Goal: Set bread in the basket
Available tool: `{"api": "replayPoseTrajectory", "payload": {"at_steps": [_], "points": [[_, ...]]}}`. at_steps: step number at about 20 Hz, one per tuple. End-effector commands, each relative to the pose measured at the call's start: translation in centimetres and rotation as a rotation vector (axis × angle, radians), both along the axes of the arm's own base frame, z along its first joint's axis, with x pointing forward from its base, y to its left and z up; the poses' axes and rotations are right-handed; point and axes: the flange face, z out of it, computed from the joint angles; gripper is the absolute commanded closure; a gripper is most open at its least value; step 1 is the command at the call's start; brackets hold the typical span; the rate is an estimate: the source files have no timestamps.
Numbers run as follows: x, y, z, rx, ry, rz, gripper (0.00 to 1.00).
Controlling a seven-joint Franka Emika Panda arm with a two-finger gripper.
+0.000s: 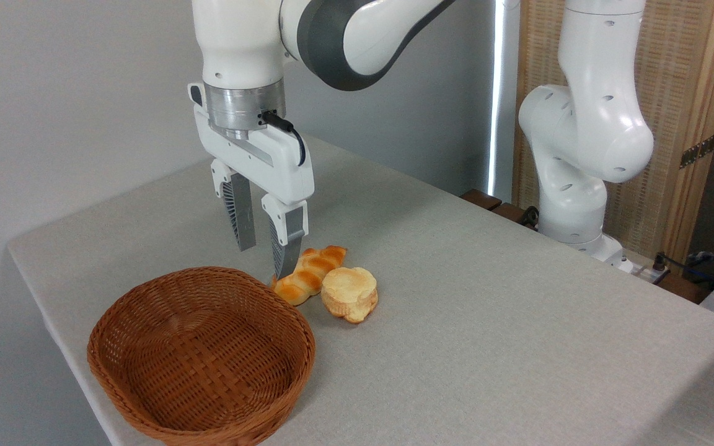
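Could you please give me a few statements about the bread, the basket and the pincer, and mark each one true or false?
1. The basket has nothing in it. True.
2. The pincer is clamped on the round bun. False: it is open and holds nothing; the bun lies on the table.
3. The bun sits right beside the braided loaf. True.
4. The braided loaf lies inside the basket. False: it lies on the table, just beyond the basket's rim.
5. The bun is to the left of the basket. False: it is to its right.
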Motion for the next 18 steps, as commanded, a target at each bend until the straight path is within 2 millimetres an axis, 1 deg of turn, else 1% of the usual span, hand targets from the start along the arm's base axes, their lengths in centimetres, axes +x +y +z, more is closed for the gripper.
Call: {"api": "replayPoseTrajectory", "payload": {"at_steps": [1, 8, 10, 11, 12, 14, 16, 18], "points": [[-0.1, 0.2, -1.2, 0.033, 0.115, -0.014, 0.0], [-0.3, 0.7, -1.2, 0.035, 0.126, -0.01, 0.0], [-0.6, 0.9, -1.3, 0.07, 0.135, -0.045, 0.0], [-1.0, 1.1, -1.5, 0.088, 0.148, -0.078, 0.0], [-1.6, 1.4, -1.2, 0.089, 0.149, -0.106, 0.0], [-2.5, 2.8, -0.8, 0.081, 0.142, -0.149, 0.0], [-3.5, 2.9, -1.2, 0.078, 0.152, -0.209, 0.0], [-4.9, 3.2, -2.2, 0.075, 0.168, -0.288, 0.0]]}}
